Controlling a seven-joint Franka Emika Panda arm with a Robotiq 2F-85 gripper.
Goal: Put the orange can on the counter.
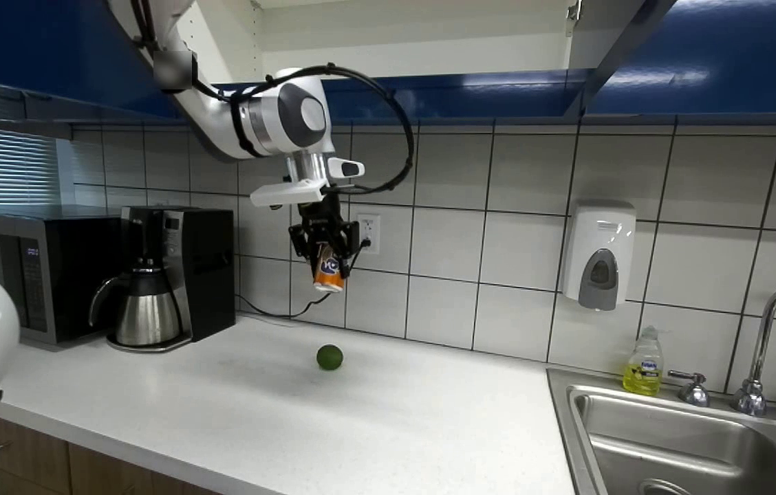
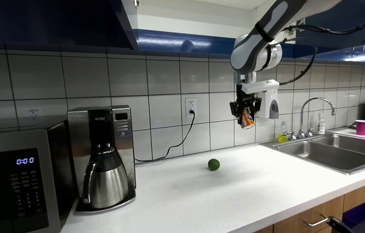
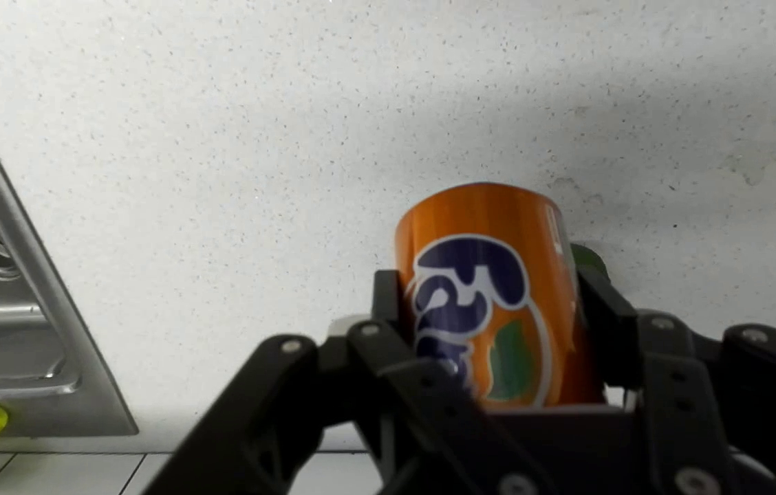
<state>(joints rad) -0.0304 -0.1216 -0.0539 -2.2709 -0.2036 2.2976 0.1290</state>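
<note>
The orange can (image 1: 329, 275) hangs well above the counter (image 1: 429, 412), slightly tilted, with its pale end facing down. It also shows in an exterior view (image 2: 248, 120) and in the wrist view (image 3: 477, 213), where its dark blue lettering faces the camera. My gripper (image 1: 325, 253) is shut on the can, with a black finger on each side; it also shows in an exterior view (image 2: 246, 110) and in the wrist view (image 3: 488, 299). The can's upper end is hidden inside the gripper. The off-white counter also shows in the wrist view (image 3: 223, 137).
A small dark green ball (image 1: 329, 357) lies on the counter below the can. A coffee maker (image 2: 101, 158) and a microwave (image 2: 17, 181) stand at one end. A steel sink (image 1: 560, 412) with a dish soap bottle (image 1: 644, 364) is at the opposite end. A tiled wall runs behind.
</note>
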